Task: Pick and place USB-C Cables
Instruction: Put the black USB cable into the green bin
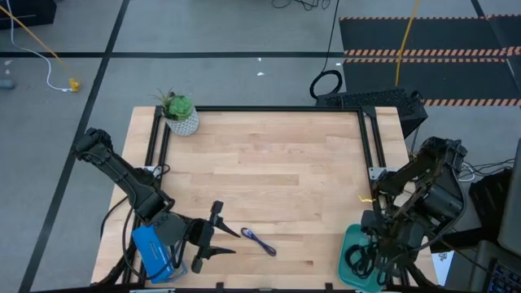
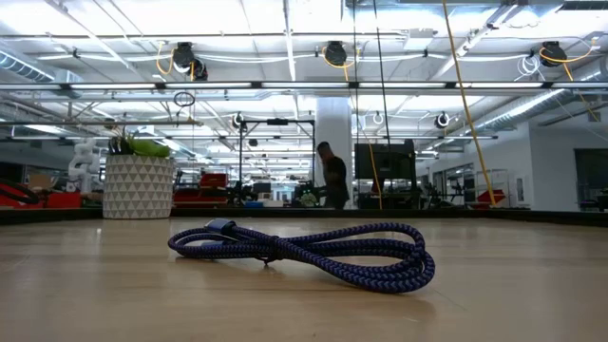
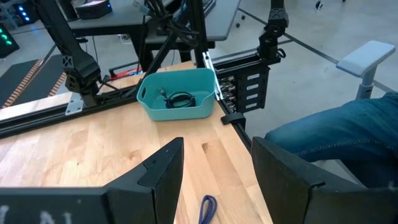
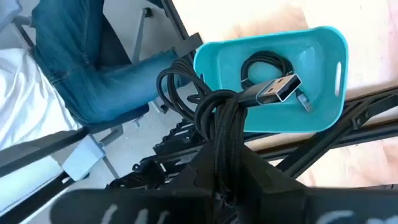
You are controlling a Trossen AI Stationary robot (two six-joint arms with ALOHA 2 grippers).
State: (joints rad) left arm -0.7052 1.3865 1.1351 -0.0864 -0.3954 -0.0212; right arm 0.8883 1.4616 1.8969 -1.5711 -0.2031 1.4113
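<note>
A blue-purple cable bundle [image 1: 259, 242] [image 2: 313, 252] lies flat on the wood near the table's near edge. My left gripper [image 1: 221, 240] [image 3: 214, 162] hovers open just left of it, and the cable's end [image 3: 207, 208] shows between its fingers. The teal tray [image 1: 348, 244] [image 4: 323, 43] sits at the near right corner, with one black coiled cable [image 4: 264, 65] [image 3: 180, 99] lying in it. My right gripper [image 1: 376, 244] [image 4: 227, 162] is above the tray, shut on a second black cable bundle [image 4: 214, 106]. My right gripper pinches the black cable bundle between its two fingers, several strands together [image 4: 224, 134], coming from above and pointing down. The bundle is lifted clear over the tray. Its loops [image 4: 180, 84] and a silver-tipped plug [image 4: 280, 89] stick out past the fingertips.
A potted plant [image 1: 179, 114] [image 2: 138, 185] stands at the far left corner. Black frame rails [image 1: 269, 108] run along the table's edges. A person in jeans [image 4: 93, 81] [image 3: 336, 130] sits close to the tray's corner. Bare wood [image 1: 269, 171] fills the middle of the table.
</note>
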